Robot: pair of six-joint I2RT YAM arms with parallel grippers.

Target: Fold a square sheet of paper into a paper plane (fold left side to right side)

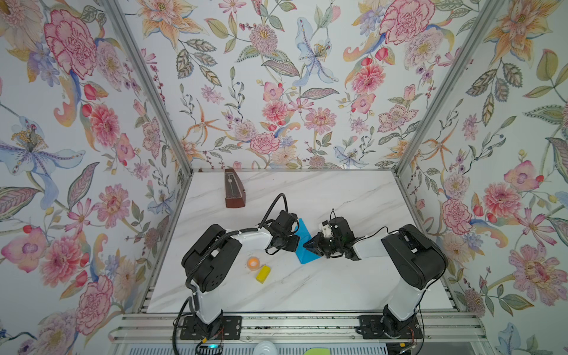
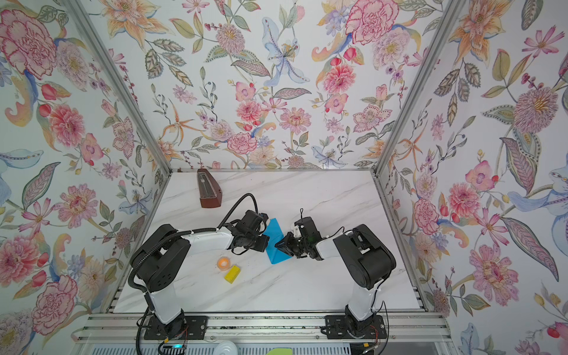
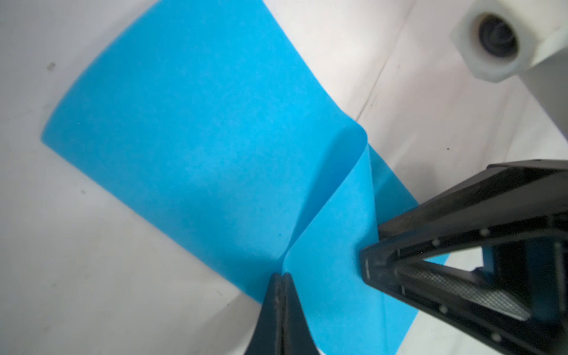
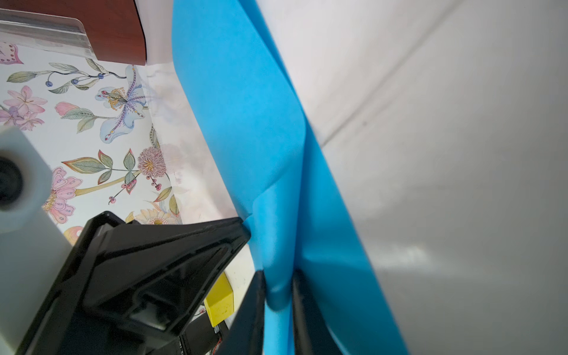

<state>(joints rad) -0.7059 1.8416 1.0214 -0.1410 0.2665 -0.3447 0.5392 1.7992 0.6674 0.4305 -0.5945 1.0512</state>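
The thin sky-blue square sheet of paper (image 1: 302, 242) lies mid-table, between the two arms, part flat on the white marbled table (image 1: 338, 285) and part lifted in a soft curl. The left pincer (image 3: 280, 278) is pressed fully together on an edge of the sheet. The right pincer (image 4: 278, 295) has its jaws only narrowly apart, with a rolled lip of the paper filling the gap.

The bend is round, not a crease, so I'd worry about a skewed fold if the flap comes down with its edges out of line. Two grips so near each other could also wrinkle or tear the paper if the arms pull apart, and the loose roll could slide out of the right jaws.

In both top views the wrists hide the fingertips and the sheet's left part. Whether the edges line up, I cannot tell; the flap is still curled up.
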